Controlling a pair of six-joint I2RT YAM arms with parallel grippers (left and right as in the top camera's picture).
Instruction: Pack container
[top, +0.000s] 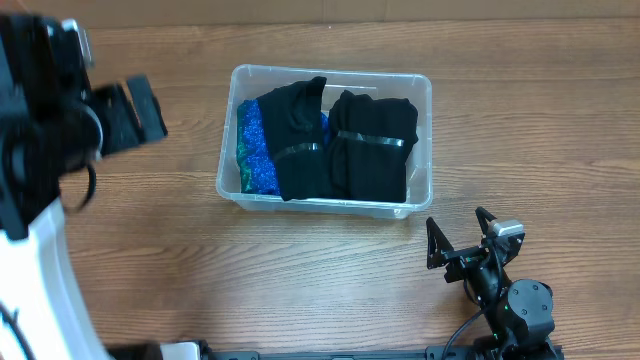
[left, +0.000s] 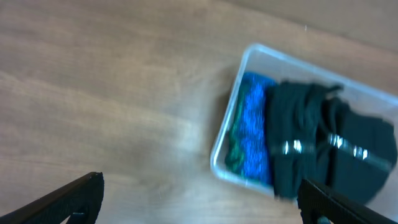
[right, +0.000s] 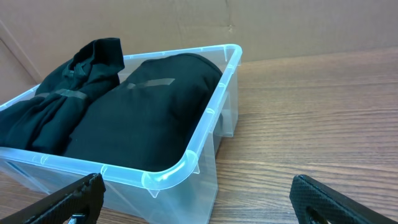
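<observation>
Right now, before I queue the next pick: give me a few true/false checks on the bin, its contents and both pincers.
1. The container holds two black bundles, each with a band across it. True.
2. The blue-green cloth lies on the table outside the container. False: it is inside, at one end, beside the black bundles.
3. The right pincer is shut on a black bundle. False: it is open, holds nothing, and is apart from the container.
4. The left pincer is open and holds nothing. True.
5. The container is tipped on its side. False: it stands upright on the table.
</observation>
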